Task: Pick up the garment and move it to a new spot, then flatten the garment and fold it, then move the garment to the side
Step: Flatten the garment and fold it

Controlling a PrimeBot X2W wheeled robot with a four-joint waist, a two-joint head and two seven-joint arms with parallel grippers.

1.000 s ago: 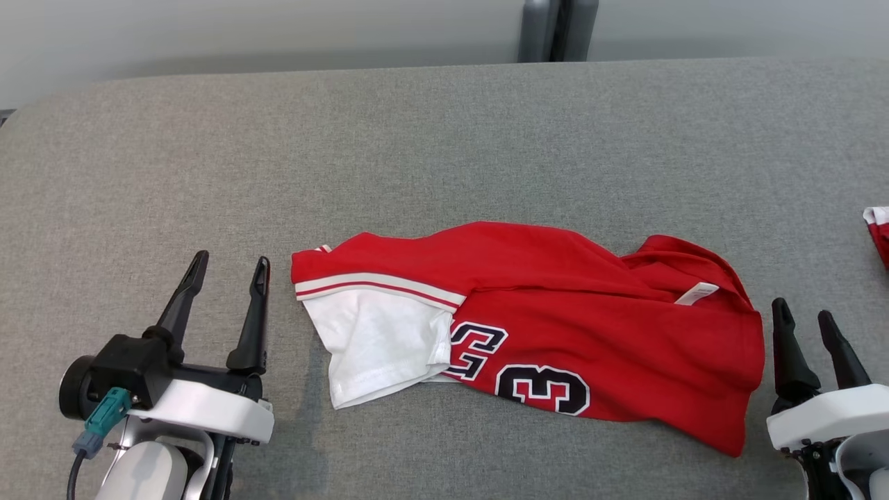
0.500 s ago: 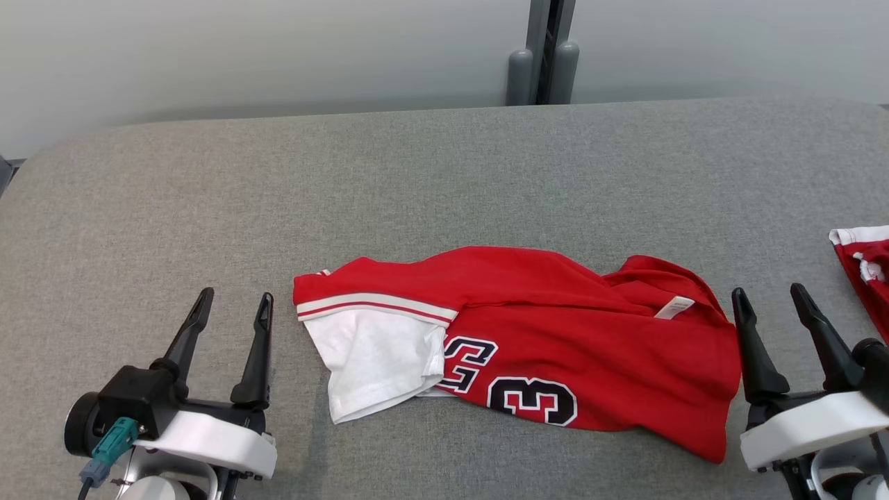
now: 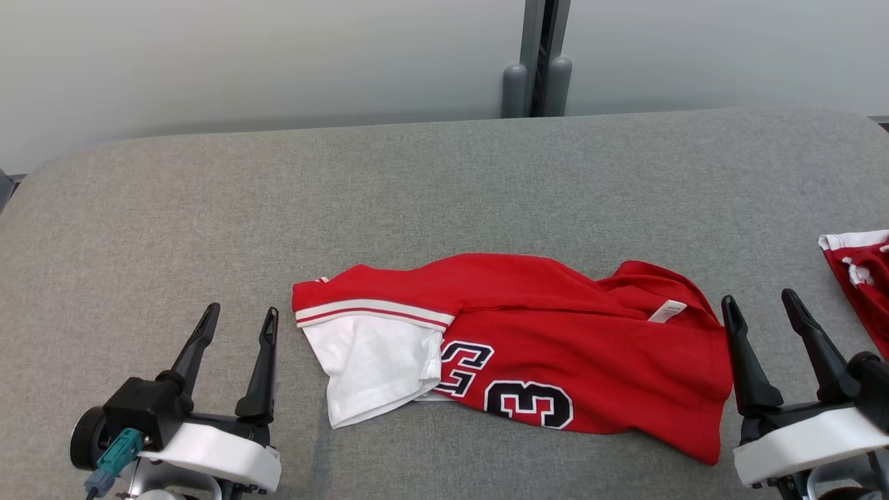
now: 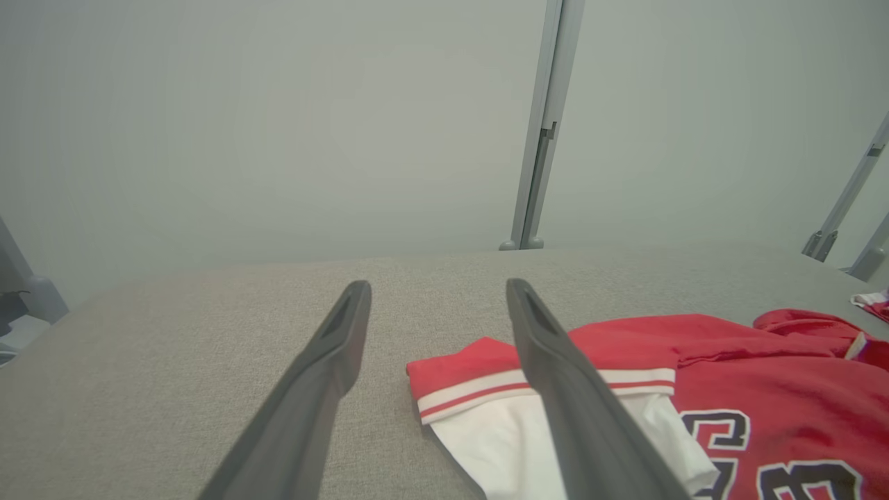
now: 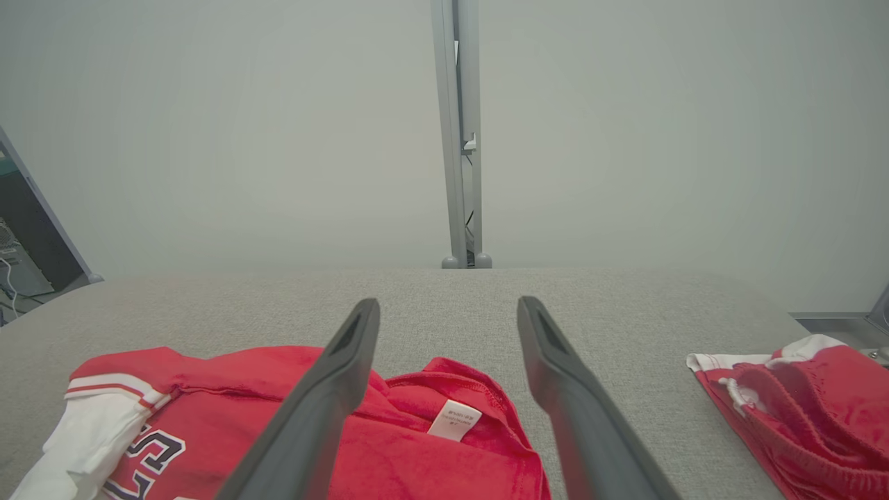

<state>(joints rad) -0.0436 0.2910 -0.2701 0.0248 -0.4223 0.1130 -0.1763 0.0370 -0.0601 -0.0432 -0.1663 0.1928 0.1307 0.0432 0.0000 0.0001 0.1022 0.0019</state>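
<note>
The garment [image 3: 514, 333], a red shirt with dark numbers, lies bunched on the grey table [image 3: 417, 180], between the two pincers. The left pincer [image 3: 242, 309] stands open and empty, just beside the striped hem and the white sleeve [image 3: 371, 368]. The right pincer [image 3: 758, 296] is also open and empty, very near the red edge at the bottom, where a small label [image 3: 667, 311] shows.

Several things could go wrong from here. The cloth is doubled over itself, so a pincer that closes on an edge may take two or three layers together. Then the shirt would not open flat, and the fold would come out crooked. The white sleeve is partly folded over the red body. If only the sleeve is taken, I think the rest will hang and twist when lifted. If the two pincers lift at different heights, the cloth may slip out of the weaker grip.

A second red cloth [image 3: 858, 267] lies at the right edge of the table, near the right pincer. A wide move to that side could drag it or mix the two.
</note>
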